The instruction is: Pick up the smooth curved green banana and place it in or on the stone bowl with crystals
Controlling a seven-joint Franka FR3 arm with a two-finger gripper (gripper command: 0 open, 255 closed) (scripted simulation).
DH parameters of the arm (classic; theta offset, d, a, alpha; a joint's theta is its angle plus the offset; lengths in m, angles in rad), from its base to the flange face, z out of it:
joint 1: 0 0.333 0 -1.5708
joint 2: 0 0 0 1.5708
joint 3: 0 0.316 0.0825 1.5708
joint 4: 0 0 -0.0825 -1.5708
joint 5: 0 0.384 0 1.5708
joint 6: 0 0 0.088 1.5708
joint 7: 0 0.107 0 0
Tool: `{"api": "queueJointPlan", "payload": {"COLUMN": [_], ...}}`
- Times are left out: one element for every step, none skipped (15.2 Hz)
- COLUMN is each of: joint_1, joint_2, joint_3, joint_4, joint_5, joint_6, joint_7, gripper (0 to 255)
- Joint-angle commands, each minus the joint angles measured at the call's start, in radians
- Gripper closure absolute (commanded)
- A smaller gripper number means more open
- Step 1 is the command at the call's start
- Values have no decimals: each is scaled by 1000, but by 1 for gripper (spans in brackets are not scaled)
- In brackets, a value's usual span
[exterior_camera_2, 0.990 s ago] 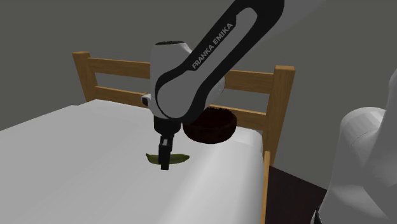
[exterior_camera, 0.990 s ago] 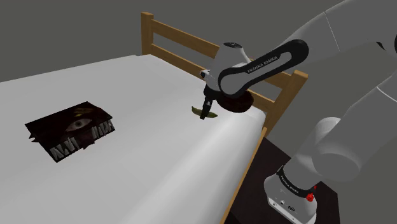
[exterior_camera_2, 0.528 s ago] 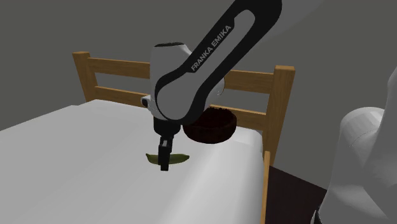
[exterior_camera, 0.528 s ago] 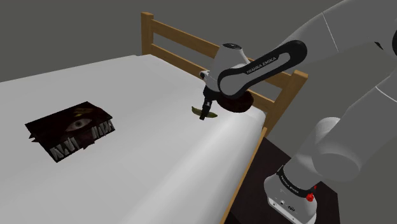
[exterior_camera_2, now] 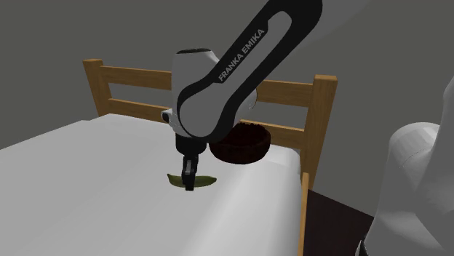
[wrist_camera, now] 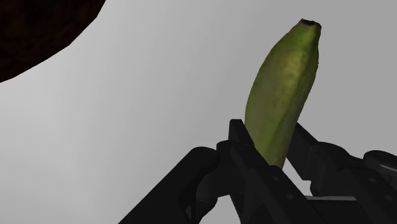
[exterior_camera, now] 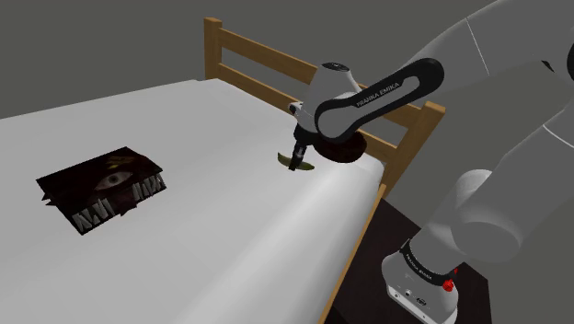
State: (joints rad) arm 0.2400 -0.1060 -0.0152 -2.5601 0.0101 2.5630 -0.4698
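Fingers of the gripper (wrist_camera: 270,140) clamp the green banana (wrist_camera: 283,83) around its middle, low at the white bed (exterior_camera_2: 87,167), the dark bowl (exterior_camera_2: 244,144) just beside it. The smart play: lift straight up above the rim, grip firm, then carry slowly across to the bowl.

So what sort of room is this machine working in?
Probably a bedroom. A white mattress sits in a wooden bed frame with rails at one end, and a plain grey wall stands behind. The tool grips a green banana over the mattress.
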Motion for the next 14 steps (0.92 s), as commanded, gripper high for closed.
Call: {"api": "queueJointPlan", "payload": {"joint_1": [0,0,0,0,0,0,-1,-1,-1,-1,-1,-1,-1,-1], "joint_2": [0,0,-11,-23,-34,-44,-55,-65,-75,-85,-94,-103,-112,-121], "joint_3": [0,0,0,0,0,0,0,0,0,1,1,1,1,1], "joint_4": [0,0,4,8,12,17,22,27,32,38,43,49,55,62], "joint_5": [0,0,-1,-1,-1,-2,-2,-3,-3,-3,-4,-4,-4,-4], "joint_6": [0,0,-15,-30,-46,-61,-76,-92,-107,-122,-137,-152,-167,-182], "joint_7": [0,0,0,1,1,2,2,2,3,3,3,4,4,4], "gripper": [255,255,255,255,255,255,255,255,255,255,255,255,255,255]}}
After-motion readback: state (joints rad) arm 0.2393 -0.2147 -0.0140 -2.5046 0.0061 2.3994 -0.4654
